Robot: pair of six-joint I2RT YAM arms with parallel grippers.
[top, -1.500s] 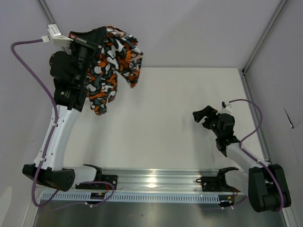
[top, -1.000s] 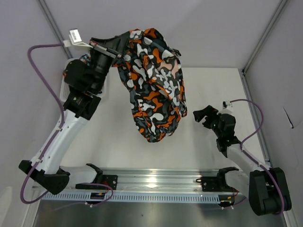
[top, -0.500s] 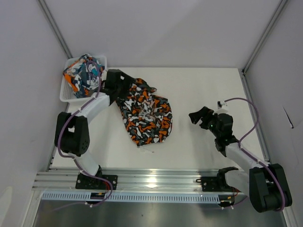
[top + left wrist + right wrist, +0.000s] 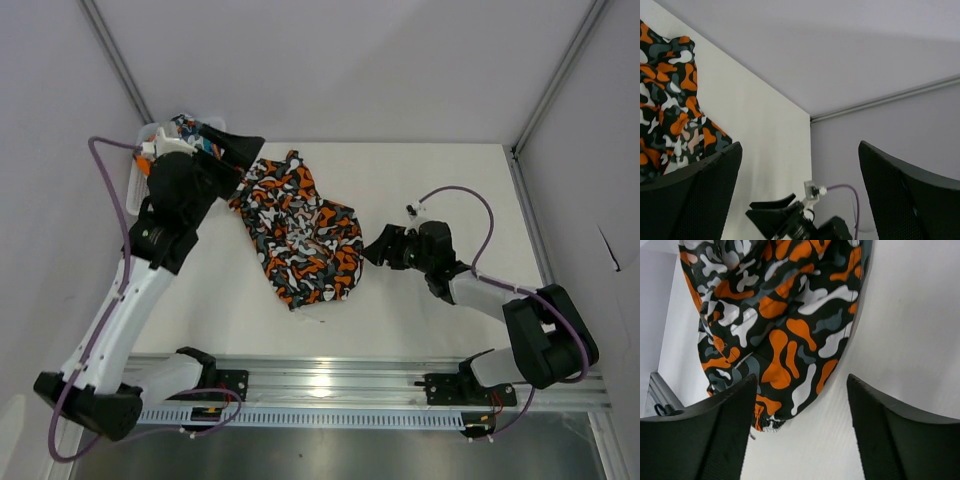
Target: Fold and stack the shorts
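Two pairs of shorts are showing, along with one basket and two arms. The camouflage shorts [image 4: 300, 235] are lying rumpled on the desk [image 4: 450, 190], spreading in an uneven heap with the fabric creasing over itself. Orange, black, grey and white blotches are covering them all over, and a gathered hem is curling at the near edge. The second shorts [image 4: 188, 125], teal-blue with orange and white, are sitting in the white mesh basket [image 4: 147, 130] at the far left of the camouflage shorts, mostly hidden behind the left arm.

The left fingers [image 4: 695, 195] are hanging above the far-left corner of the camouflage shorts, spread wide and holding nothing. The right fingers [image 4: 900, 435] are standing apart just at the right edge of the camouflage shorts, gripping nothing, with the hem showing between them.
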